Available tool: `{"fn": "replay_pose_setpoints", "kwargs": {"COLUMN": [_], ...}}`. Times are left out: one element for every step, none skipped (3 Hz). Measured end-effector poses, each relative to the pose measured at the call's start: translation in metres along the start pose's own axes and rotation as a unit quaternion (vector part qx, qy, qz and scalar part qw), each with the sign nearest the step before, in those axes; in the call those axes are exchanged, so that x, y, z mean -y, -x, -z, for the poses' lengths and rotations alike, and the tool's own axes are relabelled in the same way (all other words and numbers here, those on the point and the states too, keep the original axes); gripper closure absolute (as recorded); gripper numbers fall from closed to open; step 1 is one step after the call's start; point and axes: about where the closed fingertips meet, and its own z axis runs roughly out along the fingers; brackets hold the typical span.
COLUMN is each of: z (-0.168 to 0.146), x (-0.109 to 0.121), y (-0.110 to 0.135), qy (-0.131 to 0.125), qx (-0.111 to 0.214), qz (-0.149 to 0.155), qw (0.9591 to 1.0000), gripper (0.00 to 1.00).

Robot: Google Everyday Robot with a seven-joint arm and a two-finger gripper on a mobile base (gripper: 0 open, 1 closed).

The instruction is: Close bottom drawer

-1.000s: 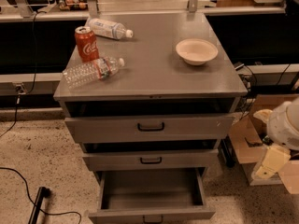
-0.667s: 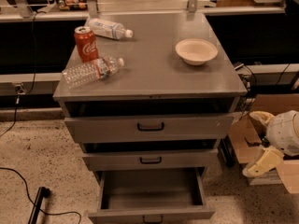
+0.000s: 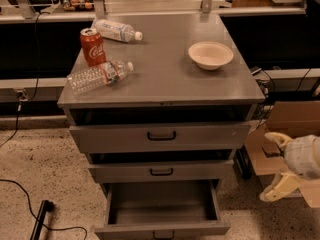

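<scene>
Camera view: claw (image 3: 270,168) right of open bottom drawer (image 3: 162,210).

Claw (image 3: 266,167) right of bottom drawer (image 3: 162,229) — bare floor (image 3: 245,211) between.

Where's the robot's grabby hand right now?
The gripper is low at the right edge of the camera view, right of the cabinet, fingers apart, not touching the open bottom drawer.

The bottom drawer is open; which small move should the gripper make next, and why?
Probably bring the gripper across and down, to the front panel of the bottom drawer. The drawer stands pulled far out, and the gripper hangs off to the right of the cabinet, jaws apart, touching nothing. It must be in front of the panel to push it in.
</scene>
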Motion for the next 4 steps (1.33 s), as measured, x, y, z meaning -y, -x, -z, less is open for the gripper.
{"fn": "replay_pose_setpoints", "kwargs": {"z": [-0.066, -0.100, -0.100, -0.107], "x": [-0.023, -0.040, -0.040, -0.044], "y": [-0.051, -0.070, -0.070, -0.075], "qy": [0.031, 0.056, 0.056, 0.087], "qx": [0.049, 0.068, 0.068, 0.050], "qz": [-0.009, -0.001, -0.001, -0.002], "qw": [0.9983, 0.9961, 0.9961, 0.9949], "gripper": [0.00, 0.00, 0.00, 0.00]}}
